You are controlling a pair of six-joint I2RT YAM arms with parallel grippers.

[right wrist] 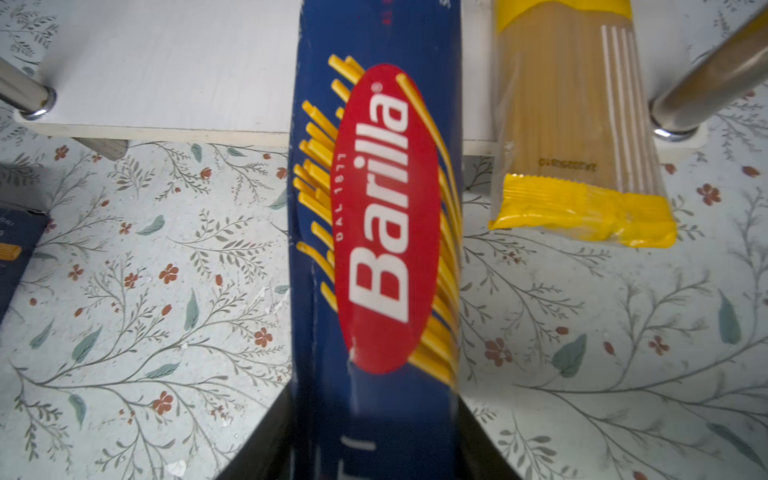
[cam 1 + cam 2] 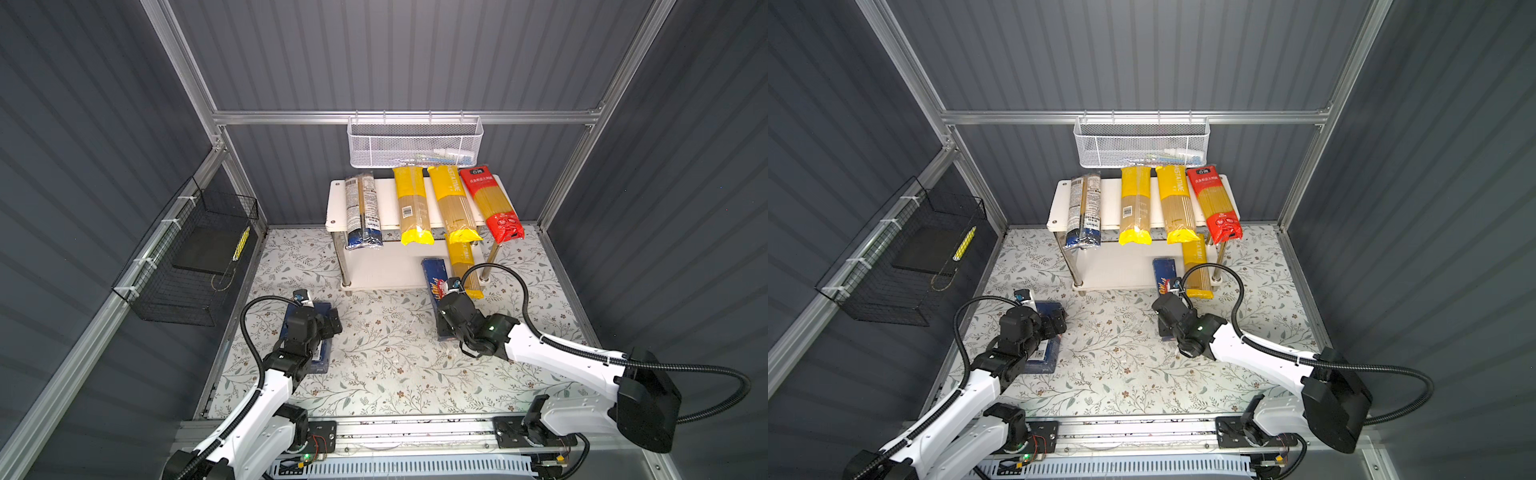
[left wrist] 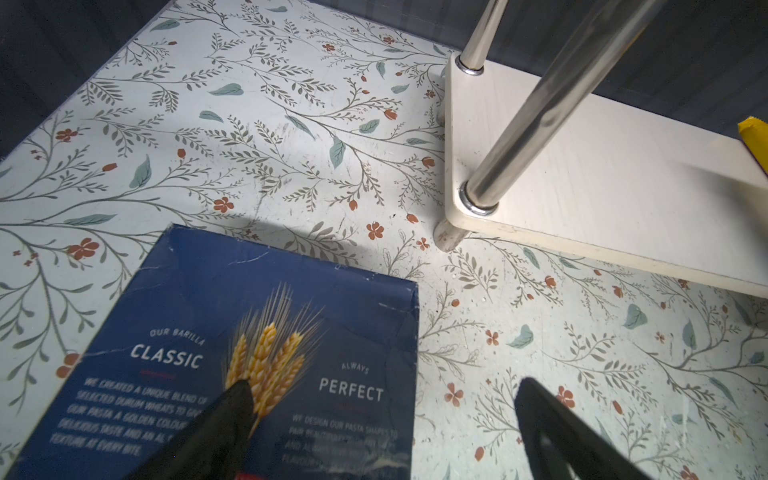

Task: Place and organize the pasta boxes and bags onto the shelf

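spaghetti box (image 1: 376,216), narrow cardboard, clamped by right gripper (image 1: 374,440); left gripper (image 3: 384,388) spread above flat box (image 3: 187,311).

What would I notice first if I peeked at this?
Probably the bright bags lined up on top of the shelf: two yellow, one red. Next, the long blue box, big red Barilla logo up, clamped in the right gripper with its far end over the lower board. The left gripper hangs open over the wide box on the table.
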